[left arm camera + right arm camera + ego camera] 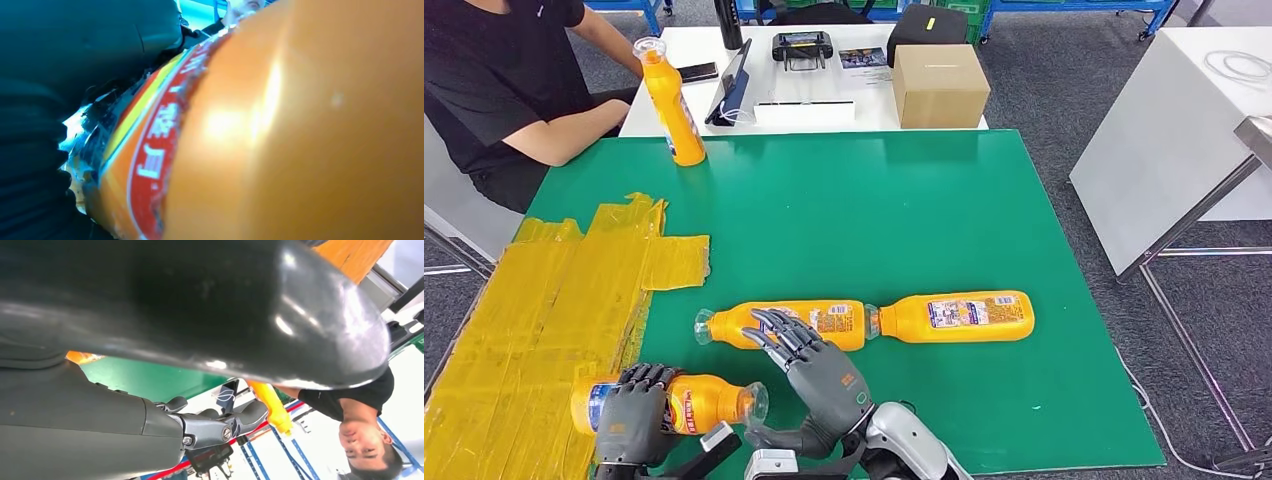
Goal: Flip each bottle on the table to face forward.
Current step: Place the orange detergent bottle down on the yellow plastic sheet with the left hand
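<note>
Three orange bottles lie on their sides on the green table. My left hand grips the nearest bottle around its blue-labelled end, cap pointing right; the left wrist view has that bottle pressed close against the camera. My right hand is open, its fingers spread over the middle bottle. A third bottle lies neck to base with the middle one. A fourth bottle stands upright at the far left edge, also seen as the upright bottle past my right hand.
A patch of yellow tape covers the table's left side. A person in black sits at the back left, forearm near the upright bottle. Behind is a white table with a cardboard box. Another white table stands right.
</note>
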You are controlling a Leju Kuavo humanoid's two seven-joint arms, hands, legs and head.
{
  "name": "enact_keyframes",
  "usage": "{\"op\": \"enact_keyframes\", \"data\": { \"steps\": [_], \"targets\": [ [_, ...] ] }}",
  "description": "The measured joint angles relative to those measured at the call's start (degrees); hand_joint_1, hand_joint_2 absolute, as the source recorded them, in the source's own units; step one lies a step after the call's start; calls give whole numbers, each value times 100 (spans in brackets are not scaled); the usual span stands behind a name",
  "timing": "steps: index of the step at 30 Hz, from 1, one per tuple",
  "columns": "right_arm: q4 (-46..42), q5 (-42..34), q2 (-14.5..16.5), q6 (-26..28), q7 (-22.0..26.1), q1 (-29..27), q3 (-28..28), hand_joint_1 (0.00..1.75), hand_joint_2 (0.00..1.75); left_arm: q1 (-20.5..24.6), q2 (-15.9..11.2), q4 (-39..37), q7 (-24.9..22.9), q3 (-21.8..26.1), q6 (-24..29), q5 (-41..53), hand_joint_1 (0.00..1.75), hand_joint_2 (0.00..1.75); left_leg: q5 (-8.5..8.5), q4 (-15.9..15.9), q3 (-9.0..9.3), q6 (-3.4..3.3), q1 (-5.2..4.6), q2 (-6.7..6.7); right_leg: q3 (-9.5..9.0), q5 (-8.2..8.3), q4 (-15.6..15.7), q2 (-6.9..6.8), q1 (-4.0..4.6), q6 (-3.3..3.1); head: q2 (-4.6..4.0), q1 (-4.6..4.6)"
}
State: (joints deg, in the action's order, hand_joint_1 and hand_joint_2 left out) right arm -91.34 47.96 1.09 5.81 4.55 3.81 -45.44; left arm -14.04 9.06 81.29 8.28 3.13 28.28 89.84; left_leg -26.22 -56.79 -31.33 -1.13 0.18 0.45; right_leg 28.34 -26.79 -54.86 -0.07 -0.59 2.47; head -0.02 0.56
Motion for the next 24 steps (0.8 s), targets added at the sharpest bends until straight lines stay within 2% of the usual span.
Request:
{"op": "enact_keyframes", "data": {
  "steps": [3, 4, 8, 14, 24],
  "targets": [
    [0, -27, 0, -18, 2, 22, -1, 0, 0, 98, -116, -182, -188, -60, -79, 39, 20, 175, -1, 1, 12, 1, 0, 1, -9, -1, -1, 1, 1, -1, 0, -1],
    [0, -39, 0, -22, 4, 32, -2, 0, 0, 136, -165, -238, -307, -104, -99, 46, 2, 175, -1, 1, 15, 1, 0, 2, -12, -1, -2, 1, 1, -2, 0, -1],
    [0, -82, 0, -40, 15, 79, -4, 0, 0, 306, -449, -479, -905, -412, -159, 41, 0, 175, -3, 3, 35, 5, 1, 6, -32, -3, -4, 4, 4, -4, 0, 0],
    [0, -123, 0, -67, 24, 141, -8, 0, 0, 507, -805, -729, -1443, -828, -242, 10, 0, 175, -17, 10, 72, 26, 7, -4, -25, -21, -5, -1, 17, -24, 0, -1],
    [0, -203, 5, -91, 37, 212, -17, 0, 0, 752, -1169, -956, -1729, -1259, -418, 2, 0, 175, -37, 16, 152, 49, 9, -38, -108, -49, -5, -7, 18, -37, 0, -1]
  ]
}}
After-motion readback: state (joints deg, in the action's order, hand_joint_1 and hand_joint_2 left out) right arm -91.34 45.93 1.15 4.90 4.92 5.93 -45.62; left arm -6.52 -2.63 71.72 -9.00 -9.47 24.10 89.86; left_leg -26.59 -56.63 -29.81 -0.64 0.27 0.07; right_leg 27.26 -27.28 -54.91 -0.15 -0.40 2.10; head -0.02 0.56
